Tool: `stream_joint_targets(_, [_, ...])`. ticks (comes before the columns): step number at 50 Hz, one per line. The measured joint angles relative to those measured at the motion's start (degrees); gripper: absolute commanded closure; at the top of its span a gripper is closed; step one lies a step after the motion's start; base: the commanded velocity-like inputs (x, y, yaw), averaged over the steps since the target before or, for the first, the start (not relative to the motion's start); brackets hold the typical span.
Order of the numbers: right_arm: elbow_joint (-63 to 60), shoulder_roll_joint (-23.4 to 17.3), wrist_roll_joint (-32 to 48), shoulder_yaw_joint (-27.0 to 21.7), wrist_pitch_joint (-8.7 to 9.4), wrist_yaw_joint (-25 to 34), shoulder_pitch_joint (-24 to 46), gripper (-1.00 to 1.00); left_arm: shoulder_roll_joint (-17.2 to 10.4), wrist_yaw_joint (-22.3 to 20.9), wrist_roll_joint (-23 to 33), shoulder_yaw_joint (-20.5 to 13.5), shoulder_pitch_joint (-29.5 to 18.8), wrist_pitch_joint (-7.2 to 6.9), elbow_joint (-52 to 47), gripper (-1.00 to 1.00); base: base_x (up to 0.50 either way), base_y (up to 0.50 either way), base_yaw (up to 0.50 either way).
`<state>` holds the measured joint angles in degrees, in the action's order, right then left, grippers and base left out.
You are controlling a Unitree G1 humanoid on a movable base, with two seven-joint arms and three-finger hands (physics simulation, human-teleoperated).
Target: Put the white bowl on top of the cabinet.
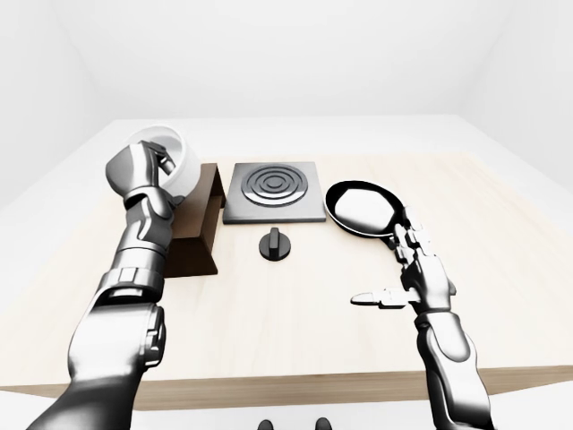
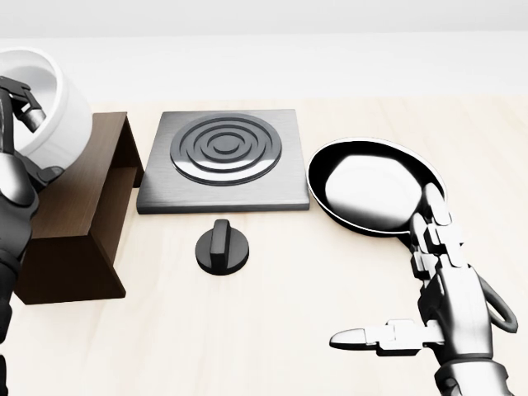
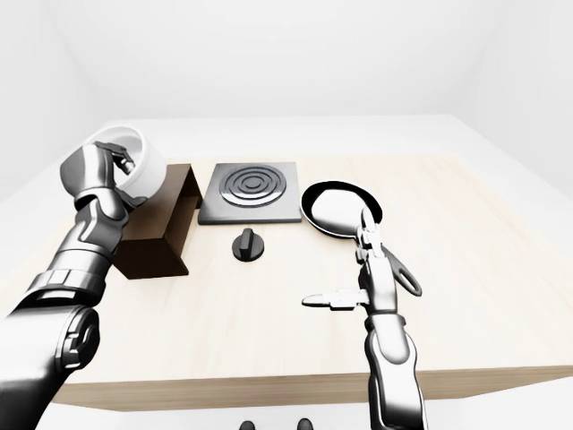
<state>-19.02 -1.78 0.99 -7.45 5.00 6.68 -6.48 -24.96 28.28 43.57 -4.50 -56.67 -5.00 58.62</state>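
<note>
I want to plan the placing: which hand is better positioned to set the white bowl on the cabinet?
Left. The left hand already grips the white bowl above the cabinet; the right hand is open beside the pan.

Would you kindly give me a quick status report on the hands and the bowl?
Left hand shut on round white bowl, tilted, above dark brown wooden cabinet. Right hand open, empty, beside shiny black frying pan. Nothing on cabinet top.

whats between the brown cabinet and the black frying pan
In the head view, the square dark-grey hob plate with concentric rings lies between the brown wooden cabinet and the glossy black frying pan.
</note>
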Motion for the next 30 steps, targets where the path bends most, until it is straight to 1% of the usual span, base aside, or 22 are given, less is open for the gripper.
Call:
stream_joint_targets(10, [0.0,0.0,0.1,0.1,0.00,0.0,0.0,-1.00,0.4,1.7,-1.0,0.3,-0.5,0.00,2.9,1.00,0.00,0.00,0.00])
stream_joint_targets(30, [0.0,0.1,0.3,0.3,0.00,-0.1,-0.1,-1.00,0.7,1.7,-2.1,0.8,-1.1,0.00,6.8,1.00,0.00,0.00,0.00])
